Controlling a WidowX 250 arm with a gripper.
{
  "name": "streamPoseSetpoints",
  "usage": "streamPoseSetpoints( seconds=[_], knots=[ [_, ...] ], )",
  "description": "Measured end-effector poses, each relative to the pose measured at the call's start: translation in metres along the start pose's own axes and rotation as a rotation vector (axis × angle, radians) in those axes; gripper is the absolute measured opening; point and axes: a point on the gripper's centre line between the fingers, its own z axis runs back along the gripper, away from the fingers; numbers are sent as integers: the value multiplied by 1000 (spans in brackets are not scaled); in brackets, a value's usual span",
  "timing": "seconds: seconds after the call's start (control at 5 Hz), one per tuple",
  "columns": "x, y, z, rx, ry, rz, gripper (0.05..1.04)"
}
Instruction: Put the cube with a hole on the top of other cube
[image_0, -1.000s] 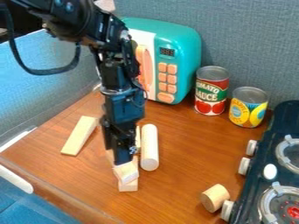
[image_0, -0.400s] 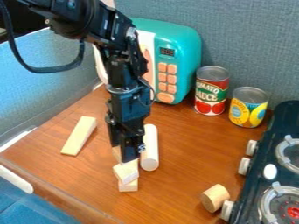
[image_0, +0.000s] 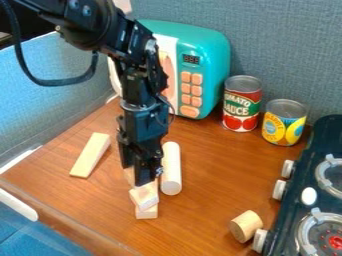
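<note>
Wooden tabletop (image_0: 207, 210) — gripper (image_0: 143, 179) at seven o'clock, opening and hold can't tell. Upper block (image_0: 144, 198) askew on lower block (image_0: 147, 213) — placing stage, likely; next, straighten gently.

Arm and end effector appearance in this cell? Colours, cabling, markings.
Arm: black, segmented, with boxy housings, round joint covers and small silvery fasteners. One thick black cable loops off its upper part; a thinner dark wire bows out beside the lower section. The end effector is black too, narrow and angular, with a small pale patterned mark low on one side.
</note>
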Motion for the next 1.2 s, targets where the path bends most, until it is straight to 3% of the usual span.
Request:
streamPoseSetpoints(
  seconds=[0.6, 0.8, 1.2],
  knots=[
    [-3, -5, -12, 10, 35, 5, 530],
    [0, -10, -11, -18, 10, 3, 530],
    [2, -13, -12, -16, 10, -11, 530]
  ],
)
